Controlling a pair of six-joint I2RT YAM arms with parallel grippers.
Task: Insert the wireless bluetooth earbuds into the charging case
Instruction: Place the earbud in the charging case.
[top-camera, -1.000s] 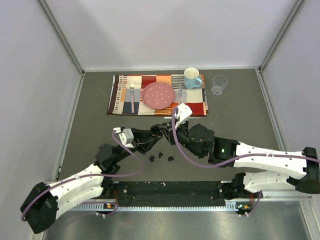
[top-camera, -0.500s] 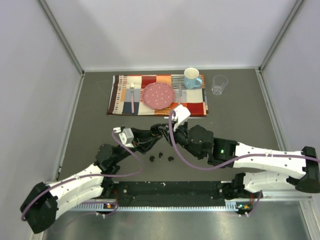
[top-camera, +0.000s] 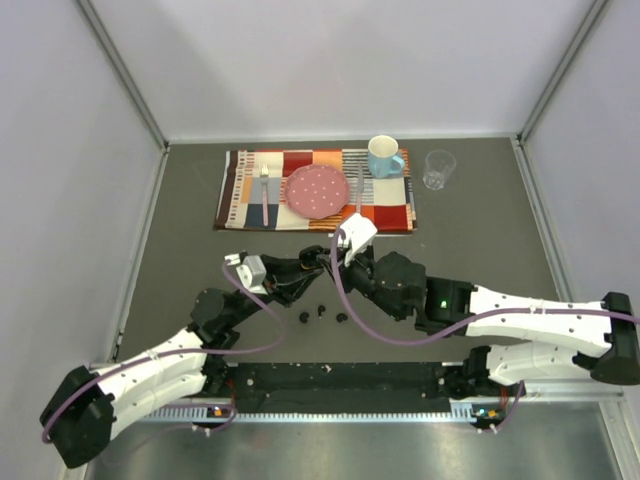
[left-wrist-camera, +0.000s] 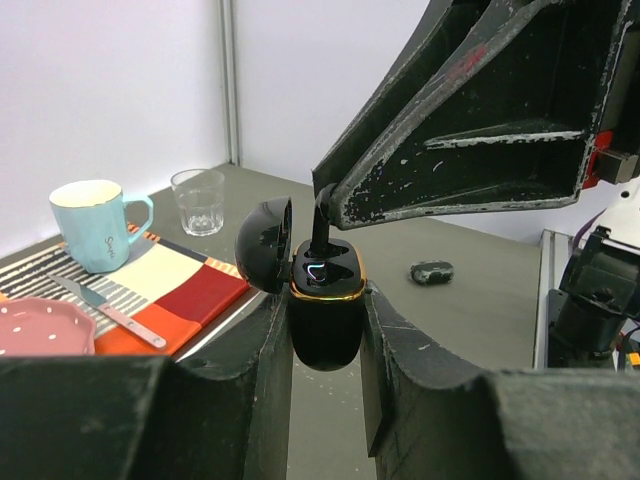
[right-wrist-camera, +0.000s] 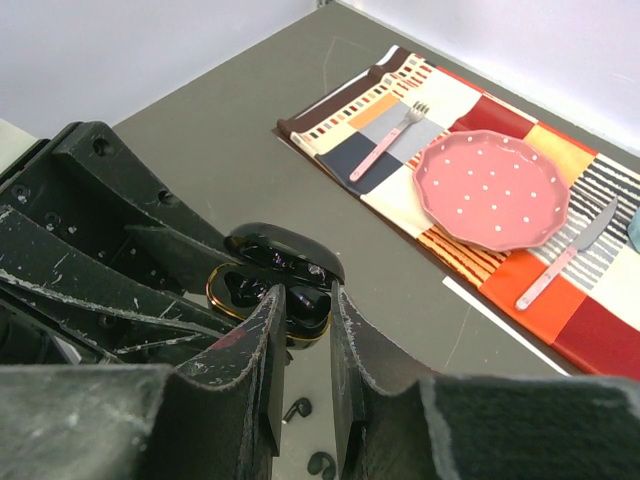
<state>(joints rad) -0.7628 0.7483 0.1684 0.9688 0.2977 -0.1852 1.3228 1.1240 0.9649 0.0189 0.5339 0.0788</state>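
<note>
The earbud (left-wrist-camera: 321, 214) you are carrying is pinched by its stem in the right end effector (left-wrist-camera: 326, 196), whose jaws are almost closed on it. It is already down in one pocket of the charging case (left-wrist-camera: 326, 285). The case stands upright with its lid (left-wrist-camera: 264, 245) tipped back, and the left end effector (left-wrist-camera: 325, 335) is clamped tight on its body, holding it off the surface (top-camera: 180, 260) near the middle of the scene.

Your main risk is alignment. If the bud sits tilted or off-centre, it is likely to catch on the gold rim and twist out of that thin grip. If you press hard, the case could slide or rotate between the left jaws. The broad right jaws also pass close to the lid and could knock it shut. A dropped bud would probably land among the three loose earbuds (top-camera: 322, 314) on the surface just nearer you.
</note>
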